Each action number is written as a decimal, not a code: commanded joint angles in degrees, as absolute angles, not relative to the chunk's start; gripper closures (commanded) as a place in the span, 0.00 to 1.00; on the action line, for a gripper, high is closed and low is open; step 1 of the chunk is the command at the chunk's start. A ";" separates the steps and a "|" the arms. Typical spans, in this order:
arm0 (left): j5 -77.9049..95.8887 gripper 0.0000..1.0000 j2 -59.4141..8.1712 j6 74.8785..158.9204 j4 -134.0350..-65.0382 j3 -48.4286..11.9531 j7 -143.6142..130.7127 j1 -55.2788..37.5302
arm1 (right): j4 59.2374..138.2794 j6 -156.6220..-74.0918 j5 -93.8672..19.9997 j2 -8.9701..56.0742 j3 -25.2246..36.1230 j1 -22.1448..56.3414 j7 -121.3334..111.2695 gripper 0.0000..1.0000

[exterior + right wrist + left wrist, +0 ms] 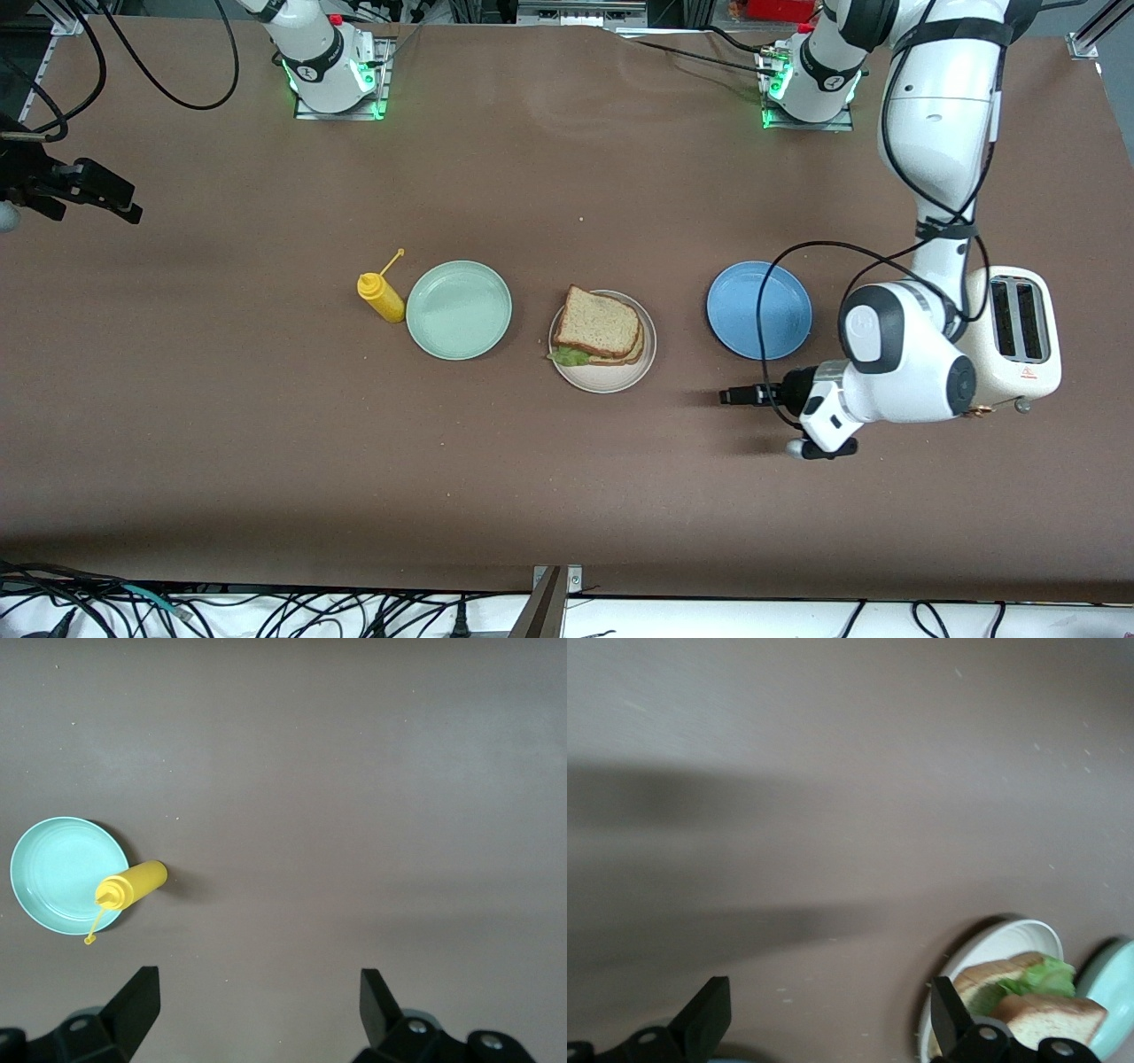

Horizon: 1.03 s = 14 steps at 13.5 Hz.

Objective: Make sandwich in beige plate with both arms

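The sandwich (599, 330) lies on the beige plate (611, 379) mid-table: two brown bread slices stacked, with green lettuce (569, 356) sticking out at one edge. My left gripper (731, 396) is open and empty, low over bare table between the beige plate and the toaster, pointing toward the plate. In the left wrist view (828, 1019) the sandwich (1036, 1005) and the plate's rim (992, 943) show past one finger. My right gripper (115, 202) is raised at the right arm's end of the table, open and empty (259, 1010).
An empty mint-green plate (459, 309) and a yellow squeeze bottle (381, 297) stand beside the beige plate toward the right arm's end; both also show in the right wrist view (53, 873). An empty blue plate (758, 309) and a cream toaster (1019, 332) stand toward the left arm's end.
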State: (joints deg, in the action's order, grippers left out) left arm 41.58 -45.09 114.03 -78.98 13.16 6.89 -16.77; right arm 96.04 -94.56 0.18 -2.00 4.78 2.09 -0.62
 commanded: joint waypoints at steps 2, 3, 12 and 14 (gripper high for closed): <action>31.15 0.01 -41.32 110.31 -79.54 16.70 5.19 -16.96 | 96.50 -95.10 -0.52 -2.37 4.31 1.49 -0.09 0.00; 27.29 0.01 -40.35 109.17 -79.89 16.70 5.01 -16.88 | 96.50 -95.10 -0.61 -2.37 4.39 1.49 -0.09 0.00; 6.16 0.01 -28.14 95.55 -83.32 16.52 5.36 -14.24 | 96.50 -95.10 -0.62 -2.20 4.39 1.49 -0.26 0.00; 3.00 0.00 -25.32 92.30 -83.41 16.52 5.36 -13.97 | 96.50 -95.01 -0.62 -2.20 4.39 1.49 -0.26 0.00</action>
State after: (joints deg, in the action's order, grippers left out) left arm 6.49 -29.87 94.26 -80.37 17.01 5.70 -14.02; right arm 96.06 -94.58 0.07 -1.88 4.78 2.09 -0.55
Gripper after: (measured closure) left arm 0.004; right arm 0.000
